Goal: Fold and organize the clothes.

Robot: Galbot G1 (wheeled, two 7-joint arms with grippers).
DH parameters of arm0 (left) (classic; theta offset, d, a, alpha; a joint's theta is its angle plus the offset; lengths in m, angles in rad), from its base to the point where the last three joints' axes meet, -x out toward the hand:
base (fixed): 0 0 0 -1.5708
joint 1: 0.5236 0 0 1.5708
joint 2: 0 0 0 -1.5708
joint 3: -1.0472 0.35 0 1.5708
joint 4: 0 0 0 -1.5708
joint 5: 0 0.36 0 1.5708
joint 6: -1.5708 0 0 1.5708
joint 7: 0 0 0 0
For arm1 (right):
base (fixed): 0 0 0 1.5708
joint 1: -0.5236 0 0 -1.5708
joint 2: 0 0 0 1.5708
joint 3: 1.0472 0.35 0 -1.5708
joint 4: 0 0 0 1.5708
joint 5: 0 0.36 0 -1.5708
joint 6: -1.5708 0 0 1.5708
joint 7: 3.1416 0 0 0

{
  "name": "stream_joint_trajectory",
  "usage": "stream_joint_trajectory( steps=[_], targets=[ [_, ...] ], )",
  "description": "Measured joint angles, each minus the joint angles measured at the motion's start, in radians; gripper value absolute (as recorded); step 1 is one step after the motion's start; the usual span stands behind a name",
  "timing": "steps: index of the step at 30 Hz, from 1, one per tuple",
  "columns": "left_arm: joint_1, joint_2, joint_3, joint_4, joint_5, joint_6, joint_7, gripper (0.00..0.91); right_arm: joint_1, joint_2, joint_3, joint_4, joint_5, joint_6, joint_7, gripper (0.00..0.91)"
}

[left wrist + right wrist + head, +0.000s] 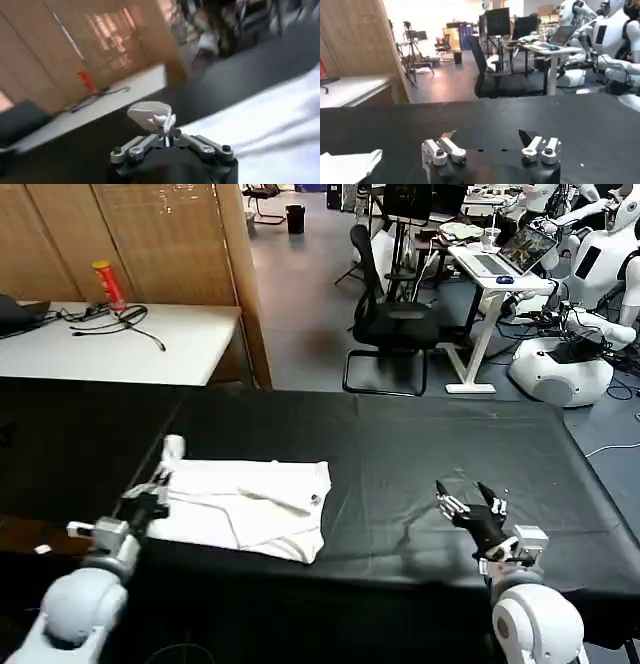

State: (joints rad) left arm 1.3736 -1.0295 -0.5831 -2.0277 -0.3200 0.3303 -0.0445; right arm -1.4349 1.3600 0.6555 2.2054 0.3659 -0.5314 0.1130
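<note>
The left gripper pinched the soft, light T-shirt by its hem near the counter's left edge; the right gripper's fingers stood released.

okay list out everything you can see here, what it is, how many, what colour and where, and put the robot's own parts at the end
T-shirt: one, white, partly folded on the left part of the table, near its front edge.
table cloth: one, black, covering the work table.
side table: one, white, behind the work table on the left.
can: one, red and yellow, upright on the side table.
cables: a black tangle on the side table beside the can.
office chair: one, black, on the floor behind the work table.
left gripper: one, black and silver, shut on a raised edge of the T-shirt at its left end.
right gripper: one, black and silver, open, above bare cloth on the right, apart from the T-shirt.
</note>
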Motion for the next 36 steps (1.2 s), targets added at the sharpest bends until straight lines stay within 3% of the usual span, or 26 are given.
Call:
stream_joint_trajectory(
  steps=[12,25,26,27,36],
  targets=[
    [-0.037,-0.11,0.233,-0.098,-0.117,0.062,-0.03,0.0,-0.038,0.017,0.037,0.012,-0.013,0.001,-0.002,0.878],
    [-0.07,-0.185,0.343,-0.065,-0.108,0.057,-0.03,0.0,-0.039,0.021,0.031,0.009,-0.019,-0.001,-0.009,0.878],
    [-0.07,-0.188,0.345,-0.061,-0.102,0.055,-0.029,0.488,-0.039,0.019,0.029,0.009,-0.019,-0.002,-0.015,0.878],
    [-0.071,-0.191,0.347,-0.055,-0.092,0.054,-0.029,0.878,-0.038,0.017,0.026,0.009,-0.019,-0.002,-0.019,0.878],
    [-0.063,-0.237,0.379,-0.032,-0.073,0.056,-0.007,0.878,-0.021,-0.011,-0.028,-0.015,-0.016,-0.001,-0.037,0.878]
  ],
)
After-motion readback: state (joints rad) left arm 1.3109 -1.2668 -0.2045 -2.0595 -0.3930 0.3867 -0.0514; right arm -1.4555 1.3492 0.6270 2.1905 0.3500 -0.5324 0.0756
